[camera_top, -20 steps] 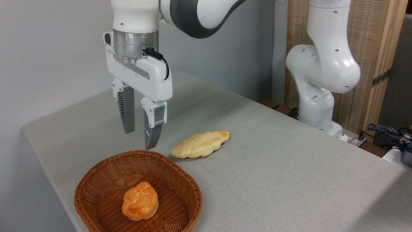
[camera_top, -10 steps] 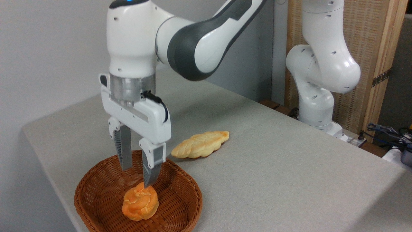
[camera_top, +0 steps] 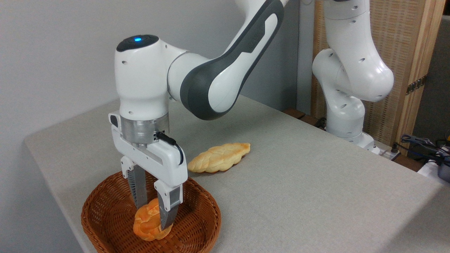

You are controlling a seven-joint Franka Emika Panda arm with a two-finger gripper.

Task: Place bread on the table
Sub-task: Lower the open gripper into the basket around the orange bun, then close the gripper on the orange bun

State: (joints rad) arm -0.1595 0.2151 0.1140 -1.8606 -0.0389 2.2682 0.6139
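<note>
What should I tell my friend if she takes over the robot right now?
Pincer: open, down inside the basket, one finger on each side of the bun. Not squeezed shut yet, as far as the picture shows.
Bun: in the basket, not lifted.
Long braided loaf: lying on the table beside the basket; leave it alone.
Done: pincer lined up around the bun.
Left: close on the bun, lift it out, set it on a bare part of the table, let go.
</note>
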